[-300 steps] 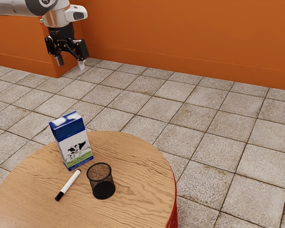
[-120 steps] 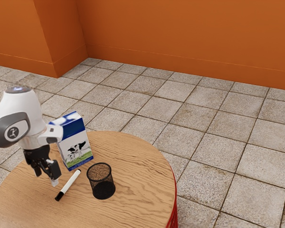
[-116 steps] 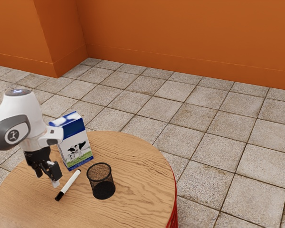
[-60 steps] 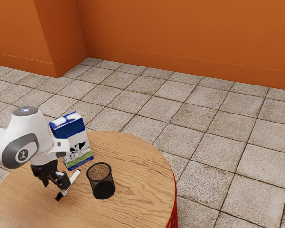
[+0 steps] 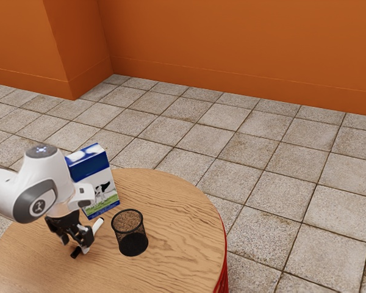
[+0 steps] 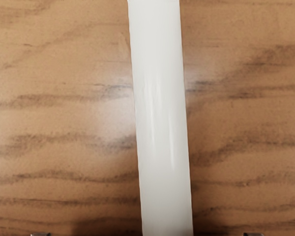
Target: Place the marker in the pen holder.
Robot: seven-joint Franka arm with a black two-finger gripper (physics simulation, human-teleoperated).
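Marker point(image 6: 161, 118) between jaws, seemingly wide apart.

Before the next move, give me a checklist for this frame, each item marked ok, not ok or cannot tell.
1. Gripper open: ok.
2. Marker between the fingers: ok, they straddle its barrel.
3. Marker gripped: not ok, the fingers stand apart from it.
4. Pen holder upright: ok.
5. Marker in the pen holder: not ok, it lies beside it.
6. Hand clear of the milk carton: cannot tell, they overlap in the exterior view.
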